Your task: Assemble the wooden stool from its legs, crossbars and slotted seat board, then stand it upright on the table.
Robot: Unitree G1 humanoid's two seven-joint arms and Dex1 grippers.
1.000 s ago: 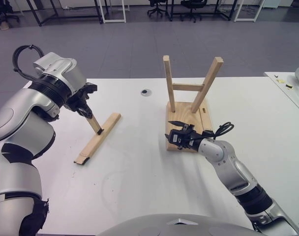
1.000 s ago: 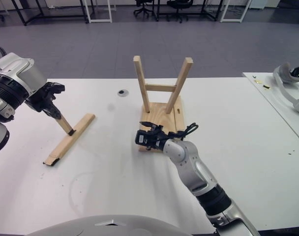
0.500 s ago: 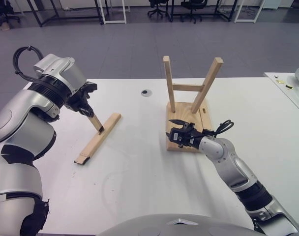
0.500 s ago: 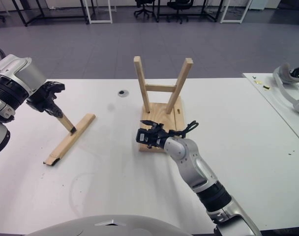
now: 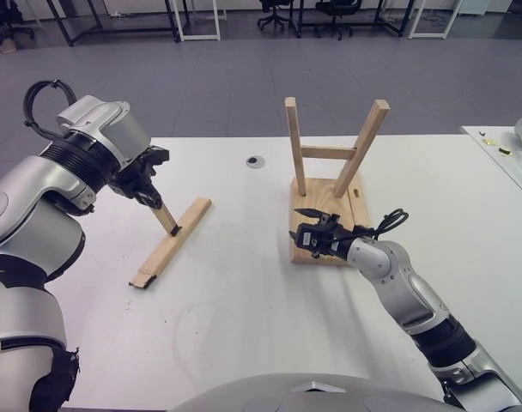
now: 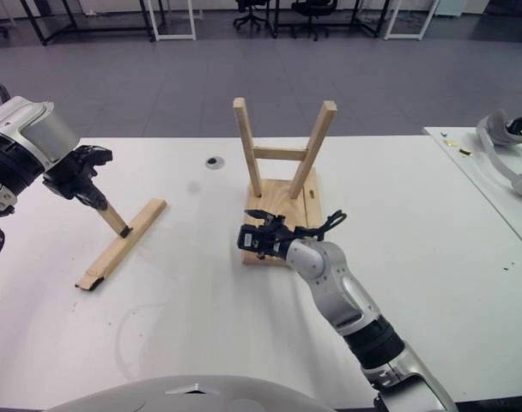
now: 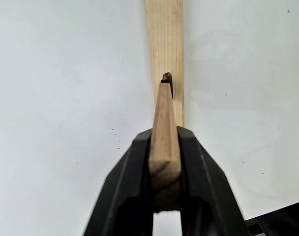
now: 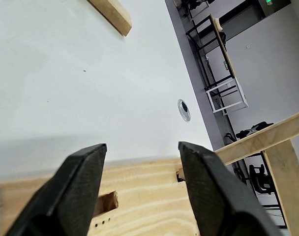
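Left eye view, left of centre: left gripper [image 5: 148, 192] clamped on a crossbar [image 5: 165, 216] tilted into a leg [image 5: 171, 242] lying on the surface [image 5: 244, 292]. Centre: right gripper [image 5: 302, 232], fingers apart, at the lower-left corner of the seat board [image 5: 323, 206].

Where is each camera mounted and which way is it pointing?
Head eyes: forward and down over the table; both arms, left tool and right tool show.
Left wrist: behind the left tool, facing along its crossbar to the loose leg.
Right wrist: behind the open right tool, facing the seat board.
Shared: all see the loose leg.
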